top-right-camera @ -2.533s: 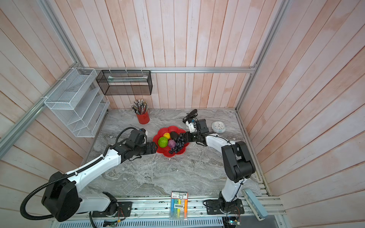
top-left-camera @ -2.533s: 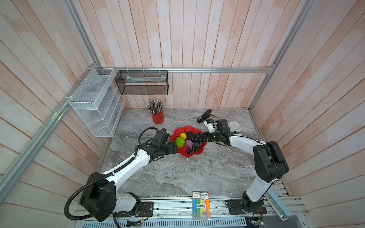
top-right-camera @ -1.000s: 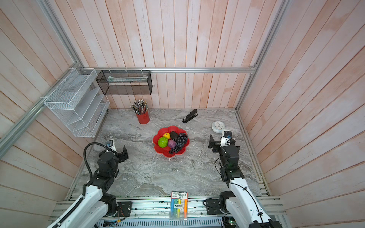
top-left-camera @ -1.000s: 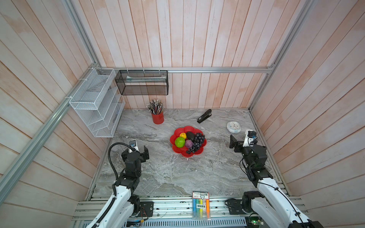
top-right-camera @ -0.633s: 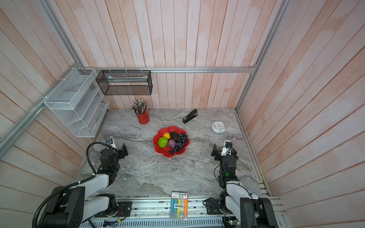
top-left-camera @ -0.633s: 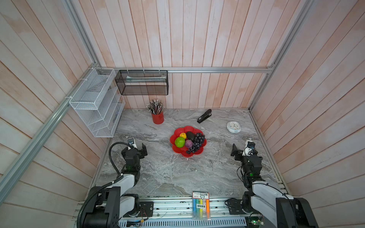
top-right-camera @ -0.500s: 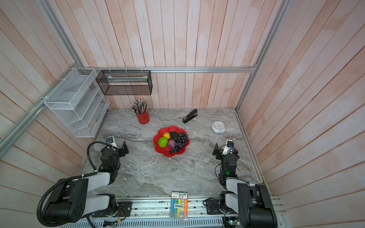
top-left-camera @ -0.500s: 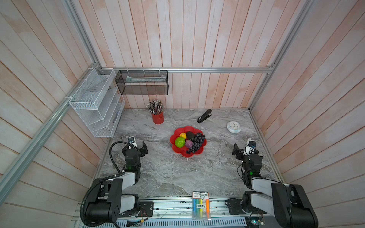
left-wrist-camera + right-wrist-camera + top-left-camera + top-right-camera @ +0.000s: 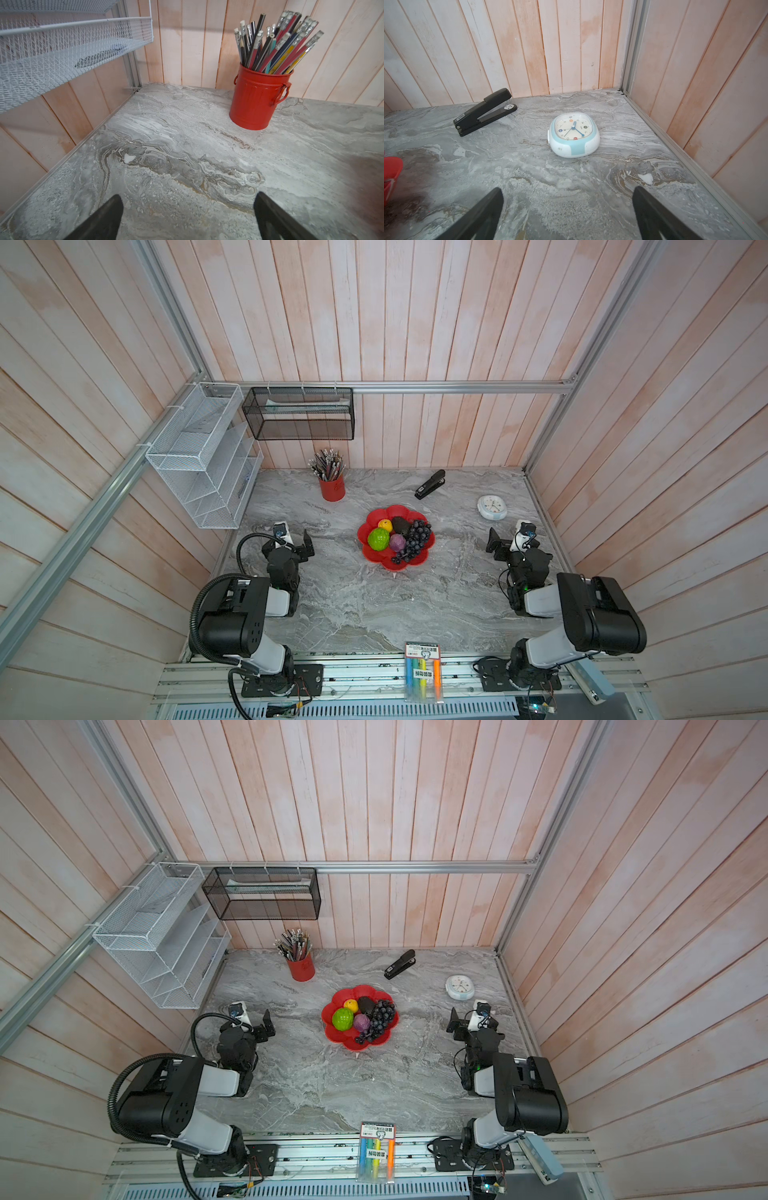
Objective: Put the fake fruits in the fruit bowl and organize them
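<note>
Not much to read here tbh. The black stapler (image 9: 483, 112) has a small white mark near its hinge end that looks like "50". Just beside it, the clock (image 9: 574, 134) shows dial numerals; I can make out a 2 and a 5. Well apart from the clock, the marker pack (image 9: 424, 672) has printed characters on its header, too small to read.

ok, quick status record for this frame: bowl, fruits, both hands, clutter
fruit bowl: red scalloped dish, centre of table
in bowl: yellow-orange fruit, green fruit, dark avocado, purple fruit, grape bunch
loose fruit: none seen
left hand: open, empty, by left table edge, apart from bowl
right hand: open, empty, by right table edge, apart from bowl
clutter: pencil cup, stapler, clock toward the back; marker pack at front edge
task: looks done
</note>
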Controlling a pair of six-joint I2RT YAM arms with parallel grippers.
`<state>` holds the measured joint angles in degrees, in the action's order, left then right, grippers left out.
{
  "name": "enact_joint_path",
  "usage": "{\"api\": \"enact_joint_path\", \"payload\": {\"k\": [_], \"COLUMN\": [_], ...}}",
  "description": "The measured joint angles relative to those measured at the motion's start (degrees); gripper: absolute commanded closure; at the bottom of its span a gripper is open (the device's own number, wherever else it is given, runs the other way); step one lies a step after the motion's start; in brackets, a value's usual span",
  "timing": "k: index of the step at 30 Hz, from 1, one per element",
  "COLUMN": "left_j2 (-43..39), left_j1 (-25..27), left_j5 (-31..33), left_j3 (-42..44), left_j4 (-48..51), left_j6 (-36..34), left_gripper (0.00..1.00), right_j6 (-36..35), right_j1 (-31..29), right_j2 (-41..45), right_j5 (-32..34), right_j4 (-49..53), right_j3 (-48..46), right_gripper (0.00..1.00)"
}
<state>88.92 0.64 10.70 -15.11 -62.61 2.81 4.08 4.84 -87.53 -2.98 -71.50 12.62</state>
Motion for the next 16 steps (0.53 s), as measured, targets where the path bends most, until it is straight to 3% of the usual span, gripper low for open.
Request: {"api": "enact_joint_path", "payload": {"k": [16], "left_j2": [0.0], "left_j1": [0.0], "left_j5": [0.0], "left_j3": [0.0], "left_j4": [-0.22], "left_j6": [0.0], "left_gripper": [0.0], "right_j6": [-1.16], "right_j1": [-0.09], "right_j2": [0.0], "right_j5": [-0.59], "right_j4": [2.19], "right_j3": [0.52], "right_gripper": [0.02]}}
